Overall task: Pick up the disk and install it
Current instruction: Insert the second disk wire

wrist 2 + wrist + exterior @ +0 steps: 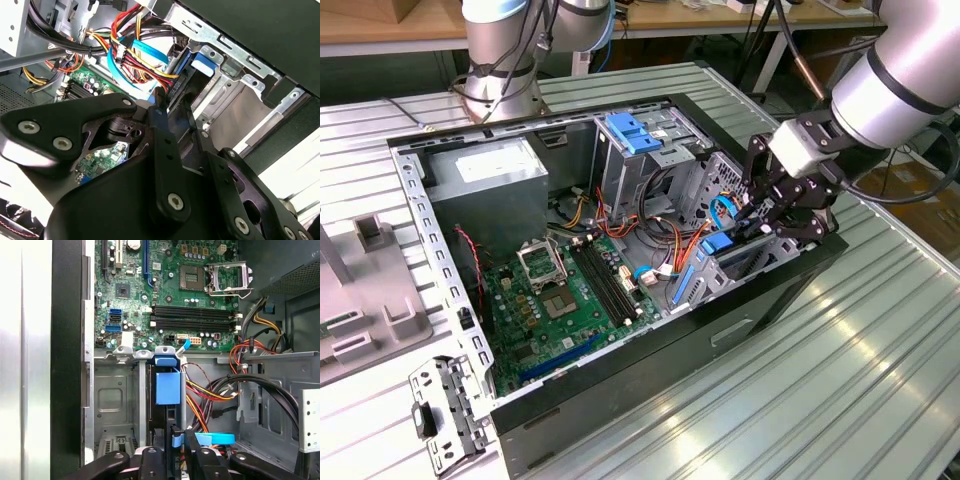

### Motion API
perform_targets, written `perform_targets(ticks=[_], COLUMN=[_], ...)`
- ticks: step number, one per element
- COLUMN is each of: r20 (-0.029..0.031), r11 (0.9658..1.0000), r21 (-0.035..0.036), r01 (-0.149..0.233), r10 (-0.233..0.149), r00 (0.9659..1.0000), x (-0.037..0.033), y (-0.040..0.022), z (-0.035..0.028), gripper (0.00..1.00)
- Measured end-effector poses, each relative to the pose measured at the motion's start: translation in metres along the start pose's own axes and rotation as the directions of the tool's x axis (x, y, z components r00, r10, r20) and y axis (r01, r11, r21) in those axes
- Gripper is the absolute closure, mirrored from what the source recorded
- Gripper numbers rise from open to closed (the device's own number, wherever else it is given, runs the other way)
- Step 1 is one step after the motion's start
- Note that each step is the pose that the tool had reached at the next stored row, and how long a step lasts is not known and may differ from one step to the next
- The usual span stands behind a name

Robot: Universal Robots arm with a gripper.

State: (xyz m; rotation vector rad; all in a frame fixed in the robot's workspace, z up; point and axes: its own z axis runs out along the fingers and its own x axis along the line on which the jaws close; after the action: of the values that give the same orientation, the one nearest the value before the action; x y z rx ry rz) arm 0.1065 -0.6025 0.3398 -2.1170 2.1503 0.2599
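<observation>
Just 1 disk (pixel 167 388), 1 pincer (pixel 178 432)

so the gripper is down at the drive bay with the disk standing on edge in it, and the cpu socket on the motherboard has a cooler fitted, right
Not quite. The gripper is at the drive bay with the disk on edge, but the CPU socket has no cooler: the first wrist view shows it bare, its metal latch frame swung open beside it.
</observation>
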Motion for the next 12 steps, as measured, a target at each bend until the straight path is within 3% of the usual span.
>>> perform_targets(ticks=[2, 6, 9, 11, 12], r20=[0.0007, 0.0081, 0.0212, 0.0304, 0.0325], r11=[1.0, 1.0, 1.0, 1.0, 1.0], r21=[0.0, -0.0001, -0.0004, -0.0006, -0.0006], r01=[0.0, 0.0, 0.001, 0.001, 0.001], r10=[0.0, 0.0, -0.001, -0.001, -0.001], r00=[1.0, 1.0, 0.9998, 0.9995, 0.9995], x=[-0.0006, -0.003, -0.0051, -0.0052, -0.0052], y=[0.0001, 0.0007, 0.0011, 0.0011, 0.0011], z=[-0.0031, -0.015, -0.0251, -0.0254, -0.0254], gripper=[0.7, 0.7, 0.7, 0.7, 0.78])
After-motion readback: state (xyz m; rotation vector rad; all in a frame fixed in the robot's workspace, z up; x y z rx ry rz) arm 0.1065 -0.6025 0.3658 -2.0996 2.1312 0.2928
